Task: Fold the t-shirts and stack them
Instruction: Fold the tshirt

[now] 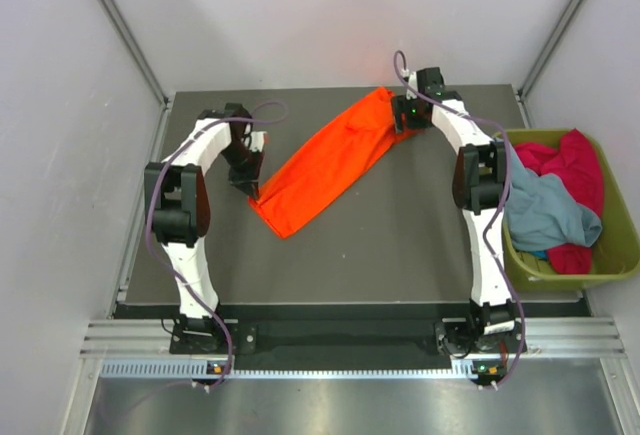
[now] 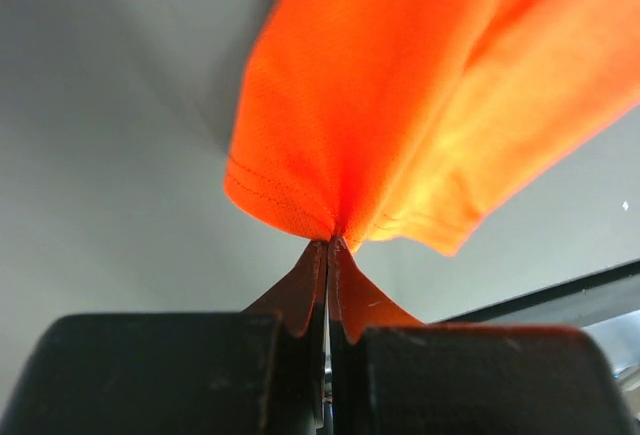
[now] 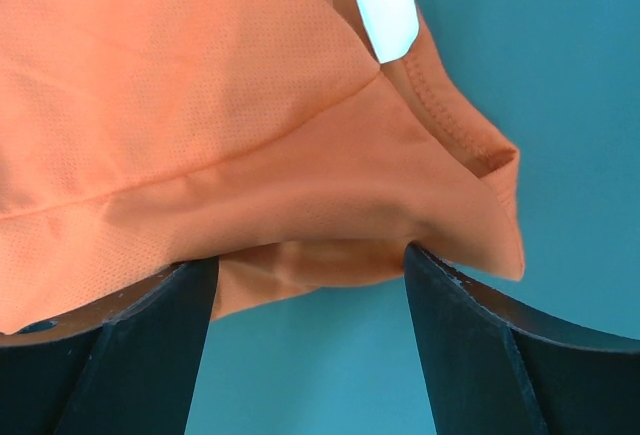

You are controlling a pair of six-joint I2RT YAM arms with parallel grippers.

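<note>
An orange t-shirt [image 1: 330,160] lies in a long diagonal band across the dark table, from centre-left up to the back right. My left gripper [image 1: 248,183] is shut on its lower-left hem, and the left wrist view shows the cloth [image 2: 400,85] pinched at the fingertips [image 2: 328,243]. At the band's far upper end my right gripper [image 1: 402,115] stands open. In the right wrist view the collar edge of the shirt [image 3: 200,105], with a white label [image 3: 388,17], drapes across the wide-apart fingertips [image 3: 310,260] without being clamped.
An olive-green bin [image 1: 622,255] stands off the table's right edge. It holds a magenta-red shirt [image 1: 575,160] and a grey-blue shirt [image 1: 545,210] in a heap. White walls close in the left, back and right sides.
</note>
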